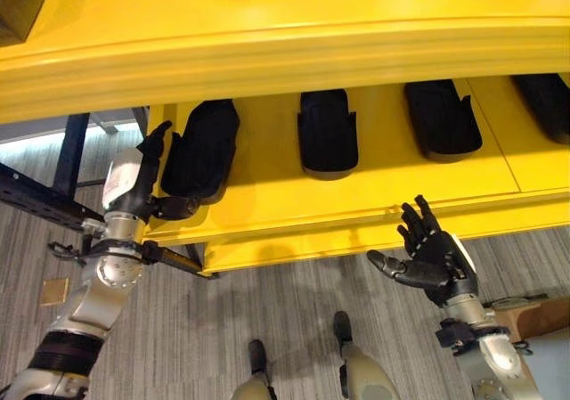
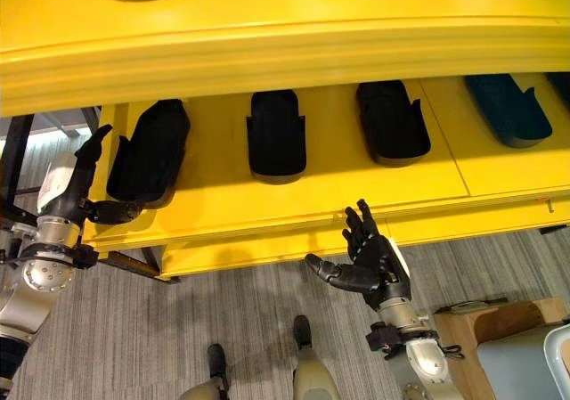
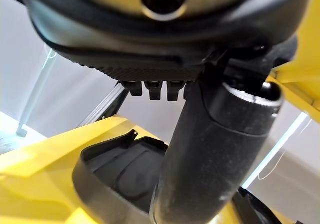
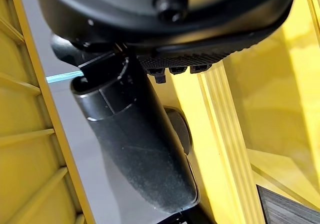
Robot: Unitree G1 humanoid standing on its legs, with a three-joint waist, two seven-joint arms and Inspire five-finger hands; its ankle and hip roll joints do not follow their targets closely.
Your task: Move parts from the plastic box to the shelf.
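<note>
Black moulded plastic part (image 1: 200,149) lies at the left end of my yellow metal shelf (image 1: 374,200), my left hand (image 1: 134,182) beside it with fingers straight, right hand (image 1: 432,253) spread empty, so placing looks finished; next I'd withdraw and fetch another.

- The left hand (image 1: 134,182) has a white-silver shell over its back, with dark fingers and a dark thumb.
- Just behind the left hand sits a rounded silver wrist joint with a black clamp ring; the forearm beyond is silver-grey, ending in a ribbed black band.
- The right hand (image 2: 374,262) is dark all over, with a pale strip along its outer edge.
- Behind the right hand a black collar meets a silver-grey forearm.
- In both wrist views the thumb is a thick, grainy black cylinder beside a ribbed dark palm edge.
</note>
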